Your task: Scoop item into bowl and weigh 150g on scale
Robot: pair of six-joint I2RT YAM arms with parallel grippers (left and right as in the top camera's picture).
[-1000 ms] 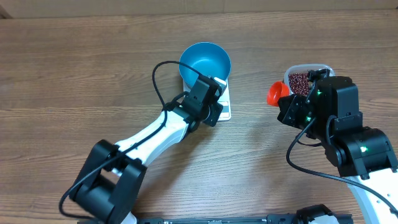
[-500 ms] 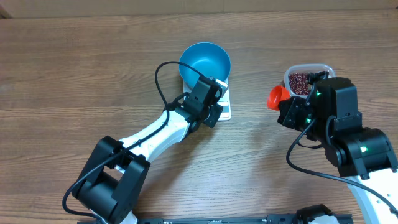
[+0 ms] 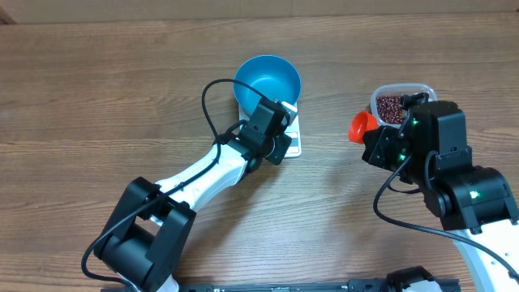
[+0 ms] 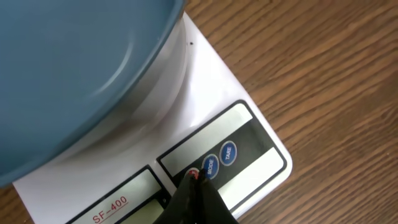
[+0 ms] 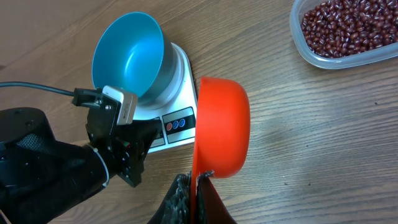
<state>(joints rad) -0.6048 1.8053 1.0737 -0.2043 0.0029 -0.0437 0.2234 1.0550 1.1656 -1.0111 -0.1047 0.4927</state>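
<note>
Nothing has shifted: the closed, empty left gripper point(image 4: 198, 191) stays on a button point(image 4: 191, 173) of the flat white rectangular scale point(image 4: 208, 81), while the right gripper point(image 5: 196, 182) clamps a round orange scoop point(image 5: 222, 124), so scooping waits.

Upright on the flat white scale point(image 3: 293, 138): deep bright blue bowl point(image 3: 268, 81). Well apart to the scale's right: loose maroon beans point(image 3: 391, 105).

Bright, even light (bowl point(image 4: 74, 68) blurred).
</note>
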